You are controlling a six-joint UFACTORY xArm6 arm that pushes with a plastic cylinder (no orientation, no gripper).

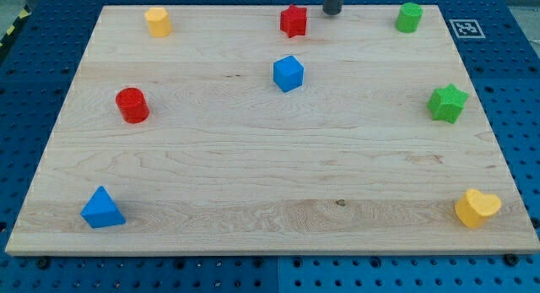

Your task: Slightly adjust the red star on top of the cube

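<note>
Down at the view's top edge, my tip (332,13) rests on the wooden board (253,175) as the blunt lower end of a dark rod; it has no jaws, so it neither opens nor closes, and it grips nothing. Taking the red star (293,21) as the landmark, my tip sits just to the star's right and a touch nearer the view's top, close beside it with a narrow strip of bare wood showing between the two. Whether the rod's side brushes the star cannot be told for sure, but they look apart.

That red star lies near the board's top edge, roughly midway across. Straight below it toward the view's bottom, well clear of it, sits the blue cube (288,73), tilted so one corner faces forward. Star and cube are not touching.

Far to the star's left along the same top edge is a yellow block (157,22), its shape hard to make out. To the star's right, beyond my tip, stands a green cylinder-like block (409,17). Below and left of the star is a red cylinder (132,105); below and far right is a green star (447,103). Far down at the left corner lies a blue triangular block (102,208), and at the right corner a yellow heart-like block (477,208).
</note>
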